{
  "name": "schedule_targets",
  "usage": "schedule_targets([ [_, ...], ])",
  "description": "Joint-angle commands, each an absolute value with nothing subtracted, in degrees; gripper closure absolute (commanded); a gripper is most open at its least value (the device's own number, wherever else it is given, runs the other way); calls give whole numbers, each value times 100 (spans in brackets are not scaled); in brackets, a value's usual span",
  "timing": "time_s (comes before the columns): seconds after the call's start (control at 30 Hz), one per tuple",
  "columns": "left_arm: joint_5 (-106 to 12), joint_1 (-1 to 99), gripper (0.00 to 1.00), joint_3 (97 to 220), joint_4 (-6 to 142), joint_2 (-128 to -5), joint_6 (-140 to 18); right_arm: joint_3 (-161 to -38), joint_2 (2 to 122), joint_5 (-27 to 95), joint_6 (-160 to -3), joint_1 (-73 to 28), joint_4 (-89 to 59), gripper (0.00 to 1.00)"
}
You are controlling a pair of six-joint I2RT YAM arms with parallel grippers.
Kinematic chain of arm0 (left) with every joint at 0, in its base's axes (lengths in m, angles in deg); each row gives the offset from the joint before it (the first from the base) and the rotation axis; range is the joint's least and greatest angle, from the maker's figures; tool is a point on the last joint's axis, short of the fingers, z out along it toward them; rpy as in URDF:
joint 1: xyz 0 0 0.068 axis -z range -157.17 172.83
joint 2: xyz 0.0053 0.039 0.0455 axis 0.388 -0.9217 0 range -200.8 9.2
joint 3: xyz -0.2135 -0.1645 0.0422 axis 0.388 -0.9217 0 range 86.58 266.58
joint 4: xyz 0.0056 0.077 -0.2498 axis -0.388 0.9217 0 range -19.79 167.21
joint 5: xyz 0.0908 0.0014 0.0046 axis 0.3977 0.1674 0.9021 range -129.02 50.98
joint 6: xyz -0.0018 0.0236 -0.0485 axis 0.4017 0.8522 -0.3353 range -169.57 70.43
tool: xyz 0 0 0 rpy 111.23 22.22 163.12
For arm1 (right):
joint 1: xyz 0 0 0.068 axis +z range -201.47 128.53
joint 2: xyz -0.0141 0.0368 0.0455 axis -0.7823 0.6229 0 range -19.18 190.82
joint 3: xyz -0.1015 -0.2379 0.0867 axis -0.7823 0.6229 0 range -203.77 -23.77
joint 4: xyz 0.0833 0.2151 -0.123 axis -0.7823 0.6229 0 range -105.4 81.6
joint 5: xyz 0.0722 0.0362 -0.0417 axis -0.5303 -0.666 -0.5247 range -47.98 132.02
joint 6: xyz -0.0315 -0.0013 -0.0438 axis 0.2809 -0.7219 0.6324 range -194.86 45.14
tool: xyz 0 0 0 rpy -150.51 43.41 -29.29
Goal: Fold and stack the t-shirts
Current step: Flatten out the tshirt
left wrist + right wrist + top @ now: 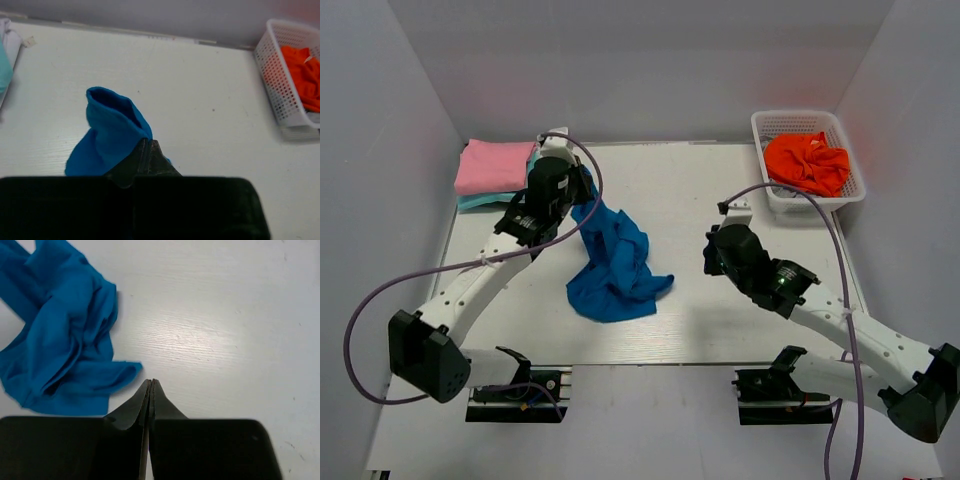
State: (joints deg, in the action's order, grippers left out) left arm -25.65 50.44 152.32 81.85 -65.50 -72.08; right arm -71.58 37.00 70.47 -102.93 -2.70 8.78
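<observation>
At frame centre | blue t-shirt [615,265] trails down from upper left | left gripper [148,145] pinches its top end | right gripper [150,386], clamped empty, sits just right.

The pale teal t-shirt [475,202] is mostly hidden under the pink t-shirt [495,166]. In the left wrist view, the white basket [272,80] and the orange-red t-shirt [300,75] in it run off the right edge, and the left gripper [148,143] hides the bottom of the blue t-shirt [112,132]. The right wrist view cuts that shirt off at the left and top.
</observation>
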Motion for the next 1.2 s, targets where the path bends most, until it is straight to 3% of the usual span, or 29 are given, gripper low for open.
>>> schedule_targets([
  [0.0, -2609, 5069, 100, 15574, 8181, -6139, -7172, -7519, 3837, 6408, -9711, -260, 790, 100],
  [0.03, -2810, 5069, 100, 15575, 8181, -6138, -7172, -7510, 3934, 6217, -9605, -260, 746, 100],
  [0.13, -2874, 5069, 100, 15435, 8181, -6138, -7172, -7501, 4576, 5547, -9700, -225, 613, 64],
  [0.3, -2803, 5069, 100, 15241, 8348, -6191, -7357, -7826, 5771, 5863, -10498, -251, 227, 28],
  [0.37, -2655, 5069, 100, 15171, 8348, -6191, -7410, -8028, 6182, 6320, -10772, -260, 52, 21],
  [0.67, -2382, 5069, 100, 14828, 8524, -5997, -7576, -9469, 8109, 6620, -11836, -287, 156, 14],
  [0.87, -2154, 5069, 100, 14714, 8629, -5822, -7577, -9795, 8883, 6392, -12249, -331, 376, 18],
  [0.9, -2153, 5069, 100, 14714, 8630, -5822, -7577, -9787, 8962, 6356, -12293, -374, 359, 30],
  [0.97, -2100, 5069, 100, 14714, 8630, -5769, -7577, -9743, 9007, 6164, -12259, -375, 184, 44],
  [1.0, -2039, 5069, 100, 14714, 8630, -5769, -7577, -9734, 9007, 6110, -12197, -392, 122, 93],
  [1.03, -1987, 5069, 100, 14714, 8630, -5769, -7577, -9760, 9007, 6162, -12188, -410, 95, 100],
  [1.17, -1697, 5017, 100, 15064, 8682, -5716, -7507, -10005, 8595, 6618, -11611, -515, 86, 100],
])
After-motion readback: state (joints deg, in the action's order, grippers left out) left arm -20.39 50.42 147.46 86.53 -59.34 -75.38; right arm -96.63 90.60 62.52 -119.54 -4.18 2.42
